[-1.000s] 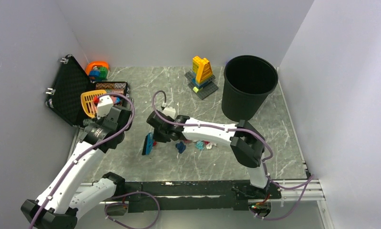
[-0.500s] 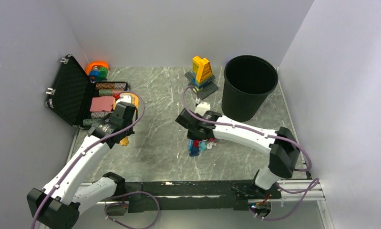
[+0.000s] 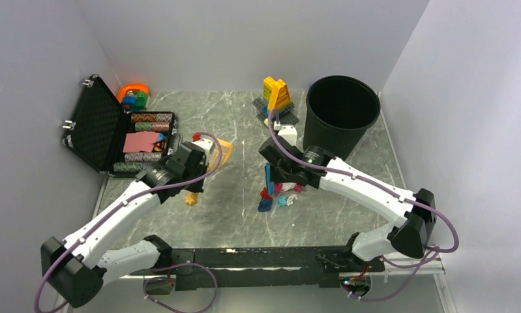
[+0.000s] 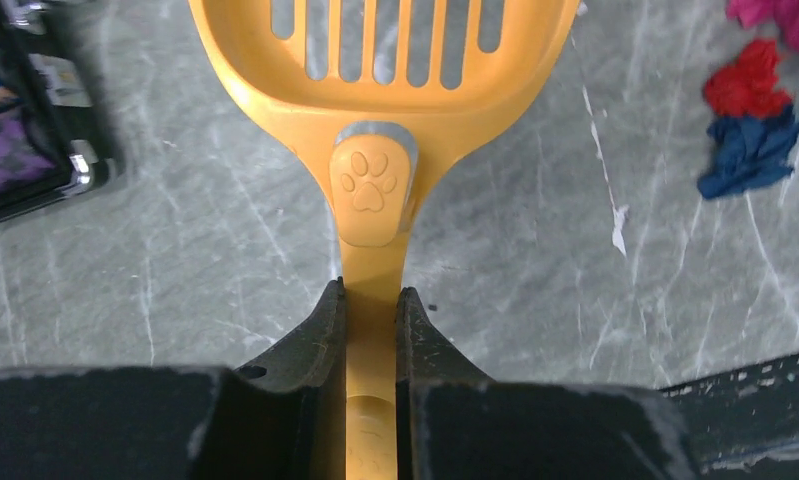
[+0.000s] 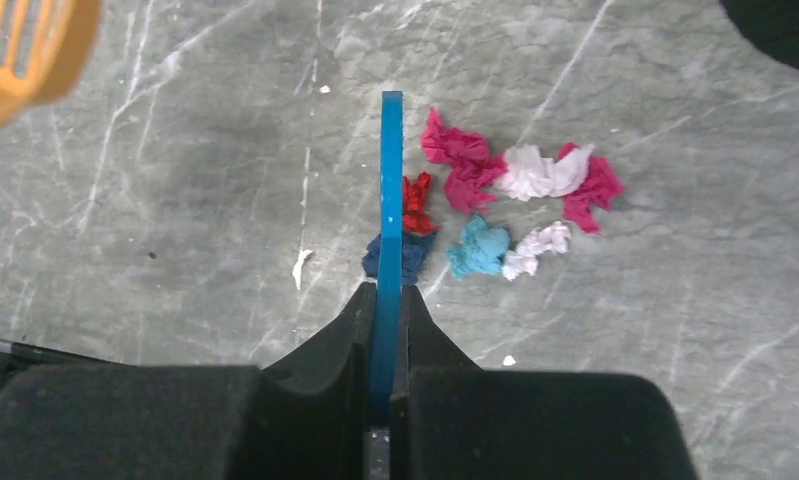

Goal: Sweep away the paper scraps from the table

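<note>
On counter (image 5: 175, 200) centre, seeing paper scraps (image 5: 455, 160) bunching in a loose pile, with red and dark-blue wads against blue blade (image 5: 391, 180). Clamping that blade edge-on in right tool (image 5: 387, 300); pinching orange scoop (image 4: 375, 190) by its handle in left tool (image 4: 371, 300), holding it apart from pile. Risking: riding high and skating over flat wads, flicking outliers wide, twisting thin blade in grip, missing scoop mouth.

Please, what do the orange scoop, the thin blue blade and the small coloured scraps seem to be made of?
The orange scoop looks like moulded plastic, smooth and slightly glossy; its slotted bowl and raised paw print suggest it.
The blue blade is probably stiff plastic, thin and straight; seen edge-on, so uncertain.
The scraps seem crumpled paper, matte, with creases and ragged edges.
</note>
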Available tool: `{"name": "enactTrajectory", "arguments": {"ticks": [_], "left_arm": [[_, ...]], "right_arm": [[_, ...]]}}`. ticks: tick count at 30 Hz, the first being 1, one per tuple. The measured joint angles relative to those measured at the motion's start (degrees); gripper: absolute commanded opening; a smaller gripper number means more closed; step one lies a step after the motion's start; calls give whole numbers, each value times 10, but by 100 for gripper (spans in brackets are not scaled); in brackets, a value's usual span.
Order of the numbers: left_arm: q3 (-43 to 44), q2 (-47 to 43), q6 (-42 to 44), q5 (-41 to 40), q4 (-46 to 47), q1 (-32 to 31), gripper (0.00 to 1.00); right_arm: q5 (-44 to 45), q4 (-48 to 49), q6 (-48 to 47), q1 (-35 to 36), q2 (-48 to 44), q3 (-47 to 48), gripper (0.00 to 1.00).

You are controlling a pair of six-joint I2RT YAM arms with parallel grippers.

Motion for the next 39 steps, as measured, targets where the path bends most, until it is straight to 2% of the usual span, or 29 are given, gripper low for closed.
{"name": "enactTrajectory", "arguments": {"ticks": [6,13,22,30,39], "left_arm": [[24,57,-3,13,-43,-64,0],[77,87,-30,51,-146,-159,0],[80,116,-51,103,-233,-282,0],[80,165,-43,146,-229,-291,0],[86,245,-30,141,-223,-291,0]], "right_arm": [[29,-71,-14,-21,-12,13,0],[53,-147,-15,-90,-39,-3,0],[68,-169,-58,-125,-20,-24,0],[40,-116,-145,-125,17,-59,0],[0,-33,-221,-125,42,-76,0]]}}
